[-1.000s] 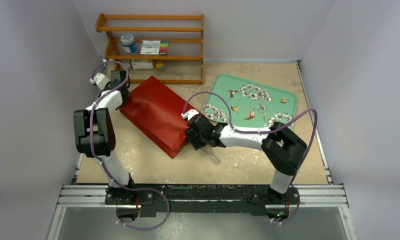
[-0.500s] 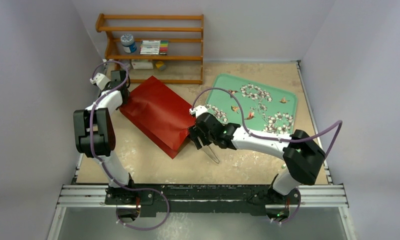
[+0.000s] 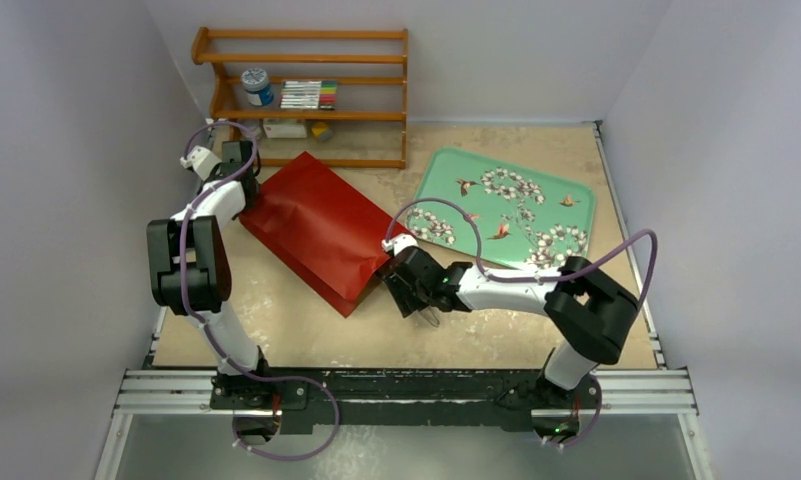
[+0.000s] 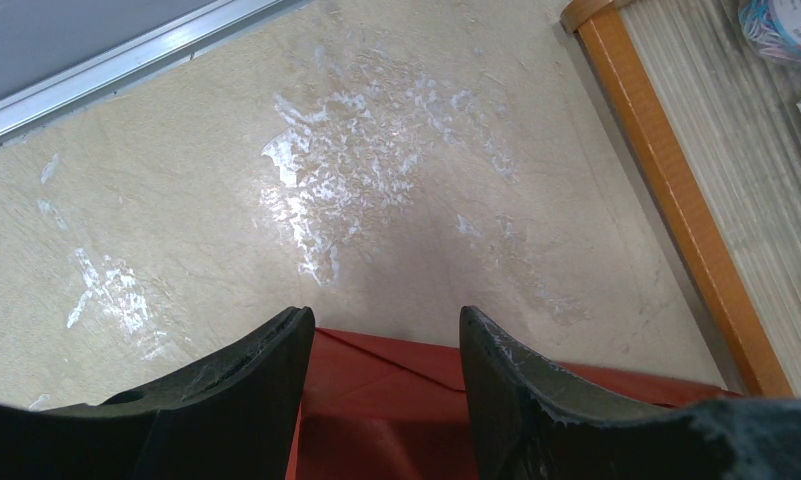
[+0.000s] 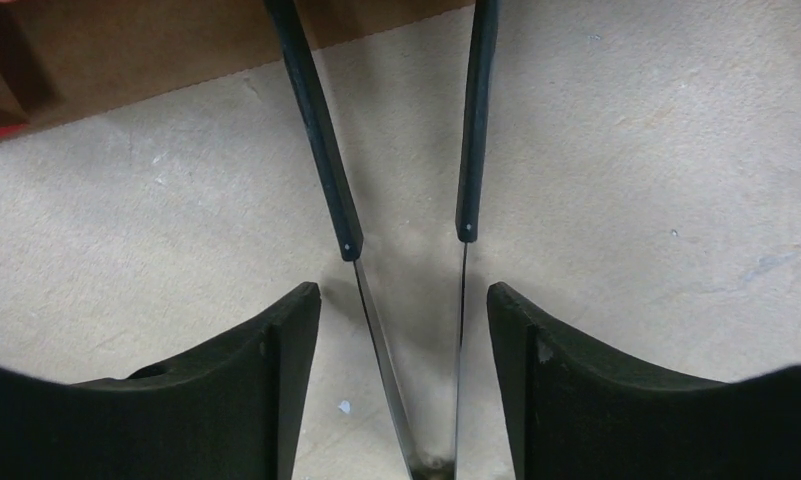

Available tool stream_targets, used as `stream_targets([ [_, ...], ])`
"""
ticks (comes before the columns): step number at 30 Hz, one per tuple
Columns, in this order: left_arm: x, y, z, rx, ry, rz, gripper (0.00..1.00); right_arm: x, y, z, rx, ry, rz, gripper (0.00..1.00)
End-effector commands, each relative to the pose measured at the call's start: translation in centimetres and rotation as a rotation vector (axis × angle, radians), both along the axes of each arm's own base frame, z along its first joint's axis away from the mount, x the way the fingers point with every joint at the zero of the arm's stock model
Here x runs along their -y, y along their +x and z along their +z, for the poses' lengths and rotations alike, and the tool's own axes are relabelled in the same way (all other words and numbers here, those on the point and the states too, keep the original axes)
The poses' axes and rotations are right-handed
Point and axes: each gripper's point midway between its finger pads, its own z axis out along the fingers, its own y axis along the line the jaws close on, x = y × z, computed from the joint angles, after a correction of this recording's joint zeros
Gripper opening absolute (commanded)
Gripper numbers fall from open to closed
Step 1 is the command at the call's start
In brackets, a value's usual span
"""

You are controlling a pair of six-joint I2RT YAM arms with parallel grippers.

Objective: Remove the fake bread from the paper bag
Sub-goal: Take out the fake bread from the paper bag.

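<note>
Two arms reach over the worktop (image 3: 496, 310) in the top view. The paper bag (image 3: 321, 230) lies flat on its side, left of the flowered tray (image 3: 444, 195) and in front of the wooden shelf (image 3: 306, 116). The left end effector (image 3: 242, 172) hangs at the bag's far left corner. The right end effector (image 3: 408, 295) sits just off its near right end.

Left wrist view: the fingers stand moderately apart over the bag's red edge, gripping nothing.

Right wrist view: the fingers are spread fairly wide. A pair of tongs (image 5: 316, 130) lies between them, with a gap on each side. The bag's brown-lined mouth shows at the upper left.
</note>
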Motion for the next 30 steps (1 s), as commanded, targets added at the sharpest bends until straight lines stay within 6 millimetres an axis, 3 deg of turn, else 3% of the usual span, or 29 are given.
stream_targets([
  [1,0.4,0.8,0.9,0.036,-0.002,-0.009,0.55,-1.2,0.5,-0.3,0.014,0.043,-0.003,0.63],
  [15,0.4,1.0,0.8,0.030,-0.002,-0.012,0.55,-3.2,2.5,-0.6,0.081,0.006,0.098,0.58],
  [21,0.4,0.9,0.4,0.023,-0.005,-0.016,0.55,-3.0,2.8,-1.5,0.085,-0.021,0.104,0.58],
  [22,0.4,0.9,0.3,0.023,-0.006,-0.016,0.55,-3.9,3.5,-0.6,0.103,0.000,0.100,0.58],
  [30,0.5,0.7,0.0,0.015,-0.006,-0.018,0.55,-4.1,5.3,-0.7,0.110,-0.025,0.069,0.58],
])
